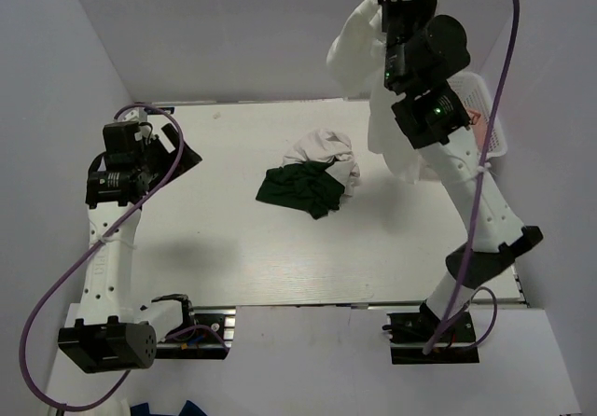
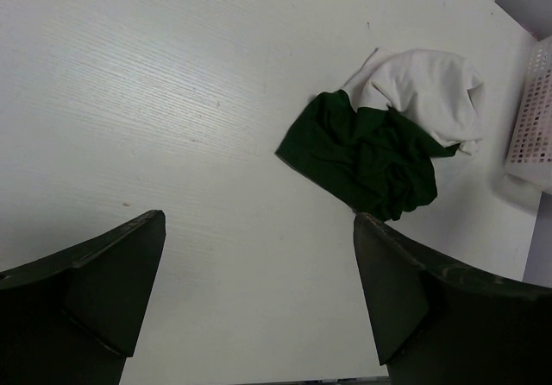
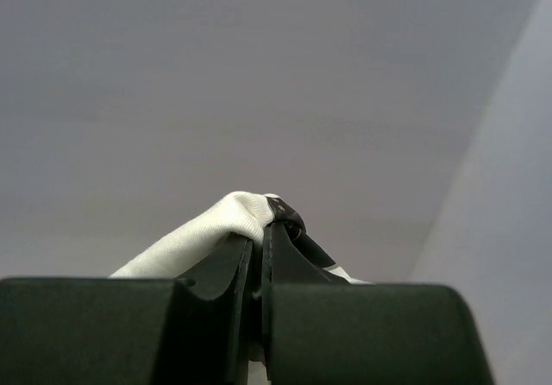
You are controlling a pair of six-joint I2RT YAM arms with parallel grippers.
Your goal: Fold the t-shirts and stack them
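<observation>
Overhead, well above the table [image 1: 233,239], the right gripper [image 3: 259,230] has its jaws pinched tight on a fold of a white t-shirt [image 3: 220,221]. The cloth bulges out just above the fingertips and to their left, and a small dark patch shows at the tip of the pinch. From the top camera the rest of that shirt hangs loose below the jaws, beside the arm, its lower part in front of the basket [image 1: 492,127] at the right edge of the table. The left gripper [image 2: 259,219] hangs over the table with its jaws spread wide, only tabletop showing between them. Ahead of those jaws and off toward the right finger [image 2: 405,299] lies a crumpled pile, well apart from both fingers. In it, a dark green t-shirt [image 2: 362,156] lies nearer the jaws, and a second white t-shirt [image 2: 427,91] touches it on the far side. Beyond the pile, further right, stands the basket's latticed wall.
</observation>
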